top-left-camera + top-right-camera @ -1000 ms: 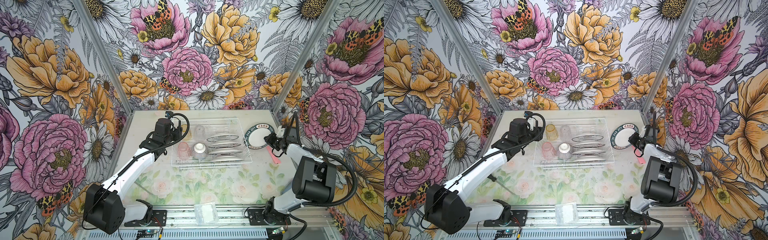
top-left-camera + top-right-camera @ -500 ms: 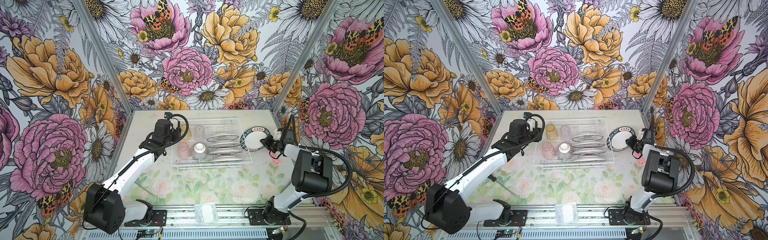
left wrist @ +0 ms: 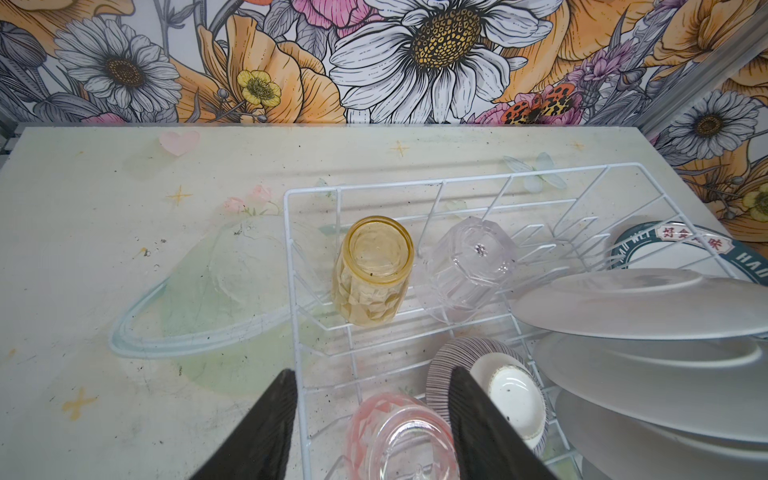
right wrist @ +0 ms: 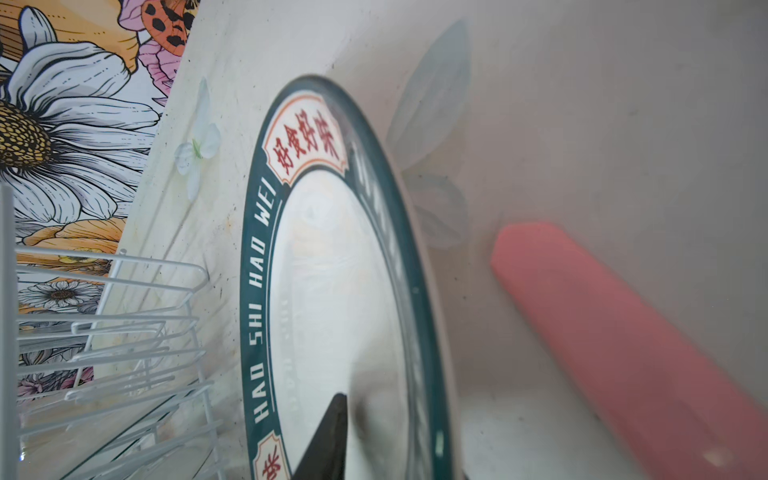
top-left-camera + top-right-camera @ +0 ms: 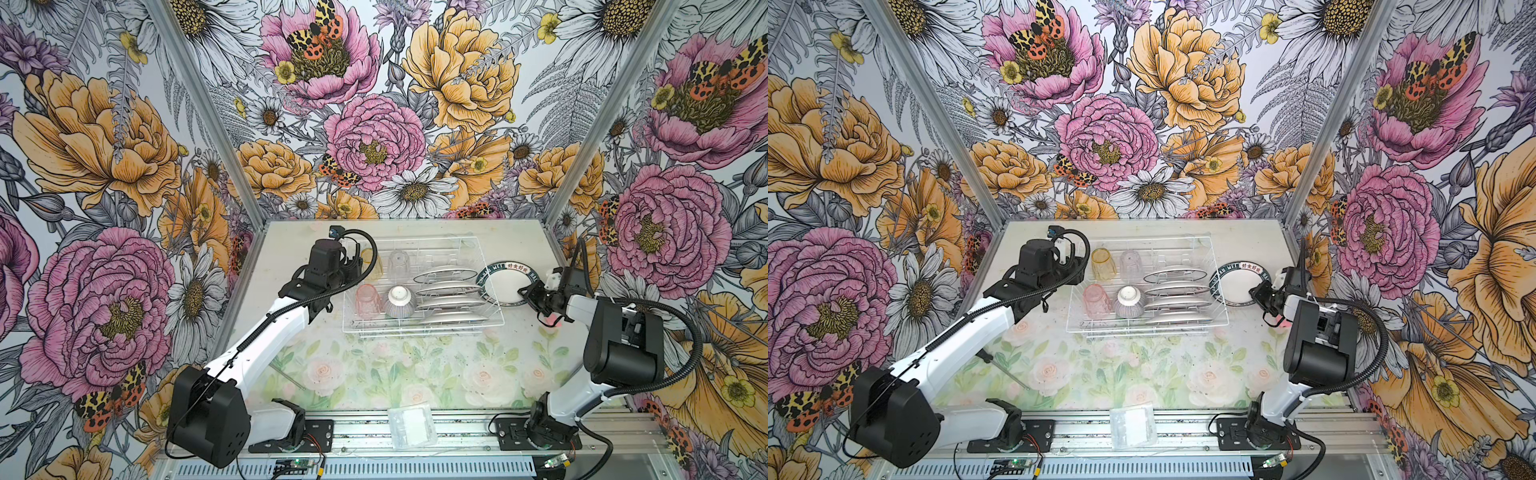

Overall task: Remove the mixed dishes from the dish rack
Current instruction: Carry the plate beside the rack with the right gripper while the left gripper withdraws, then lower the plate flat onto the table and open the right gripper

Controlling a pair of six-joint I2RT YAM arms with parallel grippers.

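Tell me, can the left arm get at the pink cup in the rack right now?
Probably yes: its open fingers hover right by the pink cup with nothing between, though the striped bowl sits close beside it.

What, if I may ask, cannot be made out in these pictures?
Right gripper: open or shut on the loose plate? Too small in both top views; the right wrist view's bottom edge cuts off all but one finger.
Pink thing: blurred in the right wrist view, mostly under the right arm in top views.
Racked plates: faces unseen, edge-on in top views.
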